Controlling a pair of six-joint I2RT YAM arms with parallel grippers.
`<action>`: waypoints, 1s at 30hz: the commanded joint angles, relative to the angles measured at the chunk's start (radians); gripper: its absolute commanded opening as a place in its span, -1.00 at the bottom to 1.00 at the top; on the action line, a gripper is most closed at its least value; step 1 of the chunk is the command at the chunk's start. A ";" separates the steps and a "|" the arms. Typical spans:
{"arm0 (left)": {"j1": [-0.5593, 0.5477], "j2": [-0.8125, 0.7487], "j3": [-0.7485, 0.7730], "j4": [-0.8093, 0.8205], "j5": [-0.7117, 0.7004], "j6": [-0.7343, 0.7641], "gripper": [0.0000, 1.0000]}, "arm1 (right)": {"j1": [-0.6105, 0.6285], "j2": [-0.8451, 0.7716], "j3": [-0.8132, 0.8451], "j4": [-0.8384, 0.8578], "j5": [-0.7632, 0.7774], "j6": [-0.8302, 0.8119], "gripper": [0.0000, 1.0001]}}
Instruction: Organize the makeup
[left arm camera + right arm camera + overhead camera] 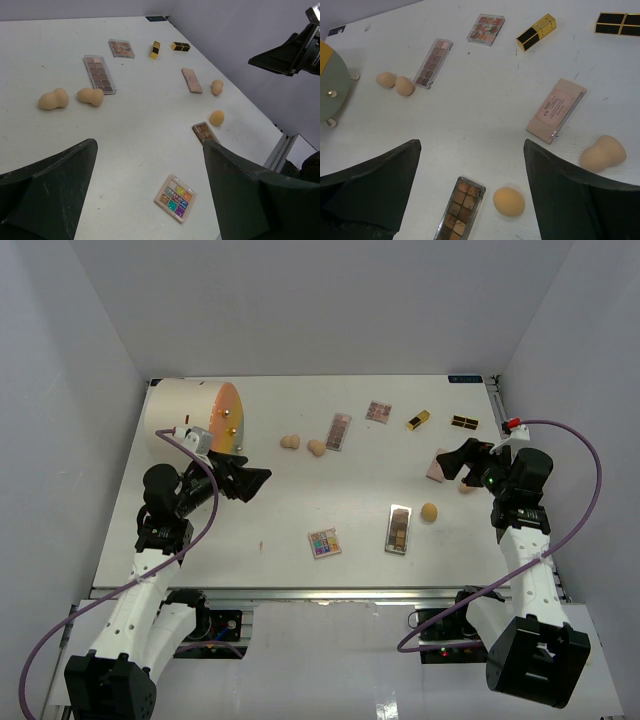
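Makeup lies scattered over the white tabletop, none of it gripped. Left tool hangs with its jaws spread wide, just beside the cream cylinder and near two tan sponges. Right tool, equally splayed, hovers by the pink case. Lipstick and black-gold compact sit toward the far edge; colourful palette and brown palette lie nearer the arms.

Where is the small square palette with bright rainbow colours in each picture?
Top view: small square rainbow palette, low centre.
Left wrist: bottom centre.
Right wrist: not in it.
Shared landmark: long brown eyeshadow palette nearby, seen in all three.
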 commanded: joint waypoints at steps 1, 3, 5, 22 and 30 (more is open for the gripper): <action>-0.003 -0.015 -0.008 0.023 0.022 -0.004 0.96 | -0.004 -0.005 0.047 0.025 -0.008 0.014 0.80; -0.003 -0.015 -0.008 0.025 0.023 -0.006 0.96 | -0.005 -0.003 0.039 0.032 -0.042 0.001 0.80; -0.003 -0.012 -0.008 0.025 0.027 -0.006 0.96 | -0.005 0.001 0.026 0.049 -0.096 -0.039 0.80; -0.005 -0.034 -0.008 0.045 0.050 -0.098 0.96 | 0.402 0.280 0.263 -0.245 -0.380 -0.620 0.81; -0.005 -0.125 0.166 -0.185 -0.045 -0.158 0.95 | 0.662 0.735 0.748 -0.322 -0.293 -0.398 1.00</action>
